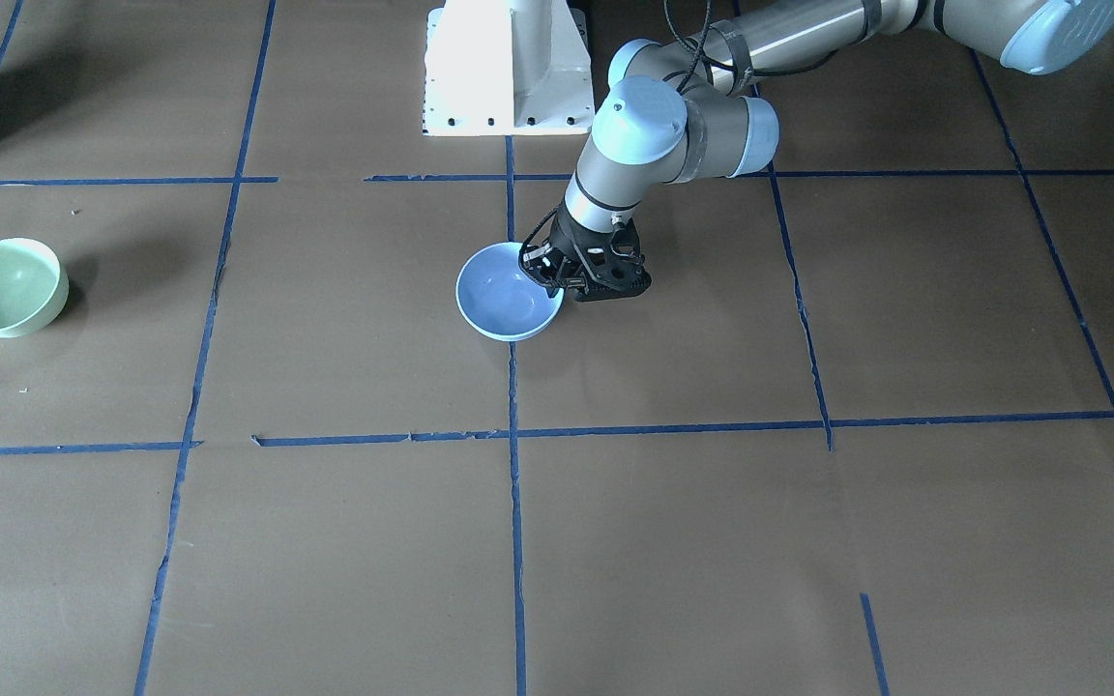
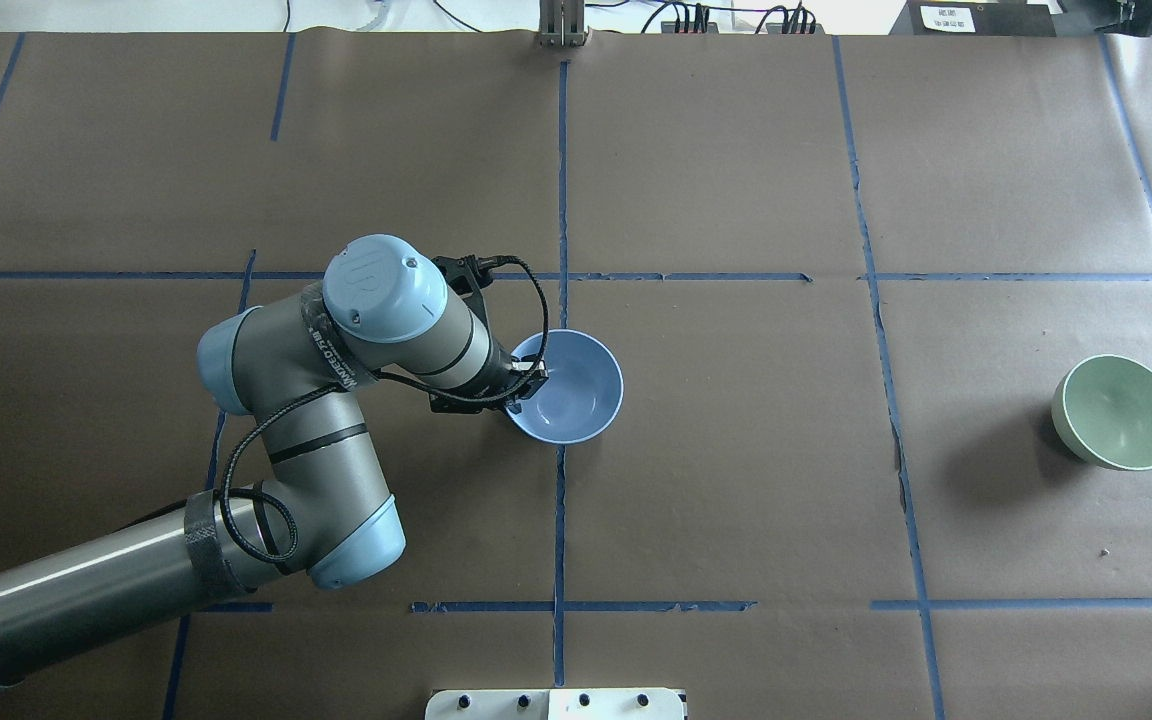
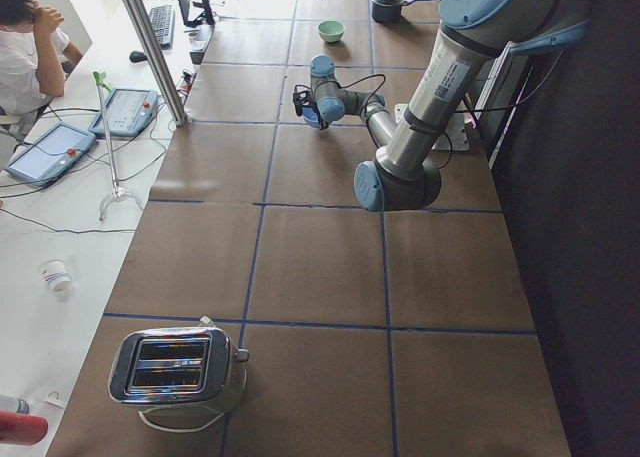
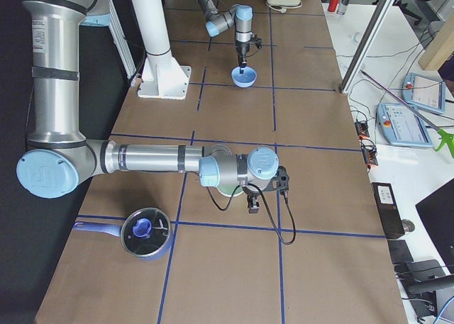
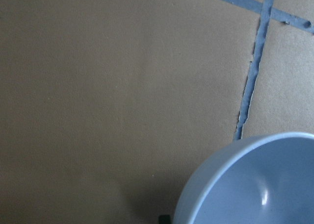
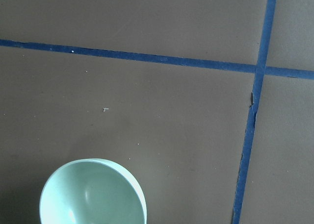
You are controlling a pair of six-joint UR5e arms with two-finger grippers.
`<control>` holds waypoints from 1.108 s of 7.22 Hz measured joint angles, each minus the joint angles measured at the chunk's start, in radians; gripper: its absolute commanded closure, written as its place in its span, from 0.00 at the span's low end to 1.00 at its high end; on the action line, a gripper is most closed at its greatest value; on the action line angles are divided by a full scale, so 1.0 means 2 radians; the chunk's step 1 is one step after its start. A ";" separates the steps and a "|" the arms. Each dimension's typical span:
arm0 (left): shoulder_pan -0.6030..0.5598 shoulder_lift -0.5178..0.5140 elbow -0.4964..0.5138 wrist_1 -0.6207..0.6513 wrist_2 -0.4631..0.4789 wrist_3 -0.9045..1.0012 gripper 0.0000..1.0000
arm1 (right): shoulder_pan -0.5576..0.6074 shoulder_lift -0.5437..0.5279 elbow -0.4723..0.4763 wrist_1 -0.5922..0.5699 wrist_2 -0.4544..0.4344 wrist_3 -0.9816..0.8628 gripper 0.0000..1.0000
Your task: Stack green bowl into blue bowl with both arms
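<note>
Two bowls: both open side up on the brown table [image 1: 712, 541], well apart, nothing stacked yet
left gripper [image 2: 528, 381]: pointing down at the rim of the blue bowl [image 1: 509, 295]. One finger looks to be inside the rim and the other outside, but honestly I can't tell if it's squeezing or just straddling.
blue bowl: right at the left gripper's tips, most of it spreading away from the fingers toward the right gripper's side; looks to be resting on the table
right gripper [image 4: 253, 205]: only shows in the side view, hanging fingers-down above the table; it's spread wide open
green bowl [image 1: 4, 287]: just beside the right gripper, on the side facing the left gripper, not touching it; low left corner in its wrist cam
saucepan [image 4: 145, 233]: lidded, a bit off from the right gripper, back toward the robot
</note>
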 measured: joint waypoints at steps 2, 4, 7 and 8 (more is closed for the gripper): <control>0.002 -0.001 0.002 -0.001 0.000 0.000 0.83 | -0.001 0.000 0.000 0.000 0.000 0.000 0.00; 0.003 -0.001 0.003 -0.009 0.000 -0.001 0.60 | -0.002 0.000 0.000 0.000 0.000 -0.001 0.00; 0.005 0.001 0.002 -0.017 0.001 0.000 0.00 | -0.004 0.000 0.000 0.001 0.000 -0.001 0.00; 0.002 0.004 -0.007 -0.024 0.006 -0.001 0.00 | -0.010 0.000 0.000 0.001 -0.001 0.001 0.00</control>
